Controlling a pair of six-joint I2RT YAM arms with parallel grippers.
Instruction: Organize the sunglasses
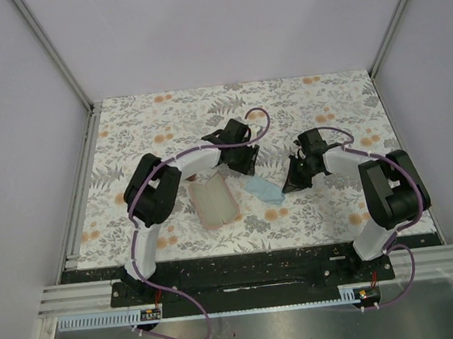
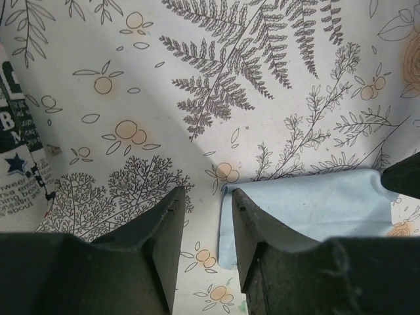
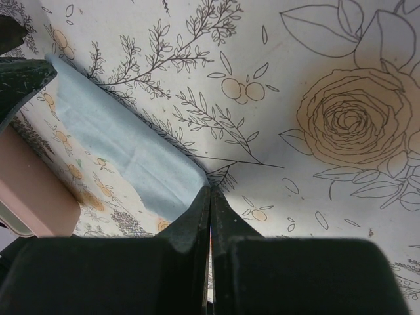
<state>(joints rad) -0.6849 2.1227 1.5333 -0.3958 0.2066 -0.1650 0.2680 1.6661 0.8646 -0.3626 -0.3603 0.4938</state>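
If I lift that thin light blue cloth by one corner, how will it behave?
The light blue cloth lies thin and flat with soft creases, so it will probably drape limp rather than hold shape. It looks light; a push would likely bunch it on the floral table cover.

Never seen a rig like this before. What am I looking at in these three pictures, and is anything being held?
Two robot arms, left and right, stand at the near edge of a flower-printed table. The overhead picture looks down on both; the other two come from a camera on each wrist. On it lie a pale blue cloth, a pink case and, in the left wrist view, a starred pouch. The left gripper is open and empty beside the cloth. The right gripper is shut, tips at the cloth's corner; whether it pinches it I cannot tell. No sunglasses show.
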